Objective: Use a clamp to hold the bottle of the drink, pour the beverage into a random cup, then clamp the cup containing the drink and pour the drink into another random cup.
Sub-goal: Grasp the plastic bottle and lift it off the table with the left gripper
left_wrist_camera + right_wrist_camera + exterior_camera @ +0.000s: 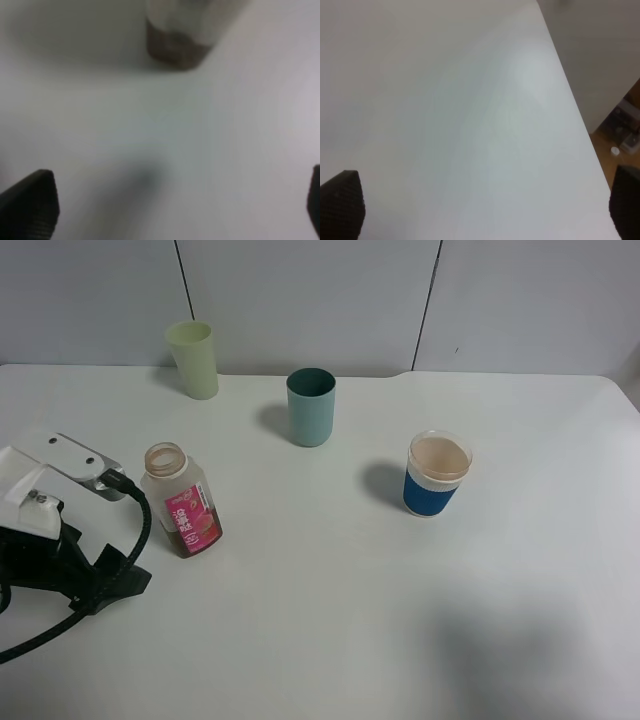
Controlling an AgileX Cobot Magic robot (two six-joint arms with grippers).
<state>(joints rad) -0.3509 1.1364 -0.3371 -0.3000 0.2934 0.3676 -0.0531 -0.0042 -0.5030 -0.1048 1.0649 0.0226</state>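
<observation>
Judged from how things lie, the task is at its very start. The left pincer point(172, 205) has its jaws spread wide apart with nothing between them, one dark fingertip point(30, 207) at each side of its wrist view. The bottle point(180, 500) stands upright and uncapped on the table point(330, 630), ahead of this pincer and roughly on its centre line. It is not yet between the fingers and nothing touches it. Only its blurred base shows in the left wrist view, where a dark layer of drink sits low inside. The three cups all stand upright beyond the bottle, well apart from the left pincer. The green cup point(193, 358) is farthest back, the teal cup point(311, 405) is past the bottle toward the middle, and the blue-sleeved cup point(437, 473) is farthest across toward the right arm's side. Whether any cup holds drink cannot be told: the blue-sleeved one shows a pale inside, and the other two are too dark or too steeply seen. The right pincer point(485, 205) also has its jaws wide apart, over bare table near the edge, with no cup close to it. Left to do, by this reading, are the grip on the bottle, the first pour, the grip on the filled cup and the second pour.
</observation>
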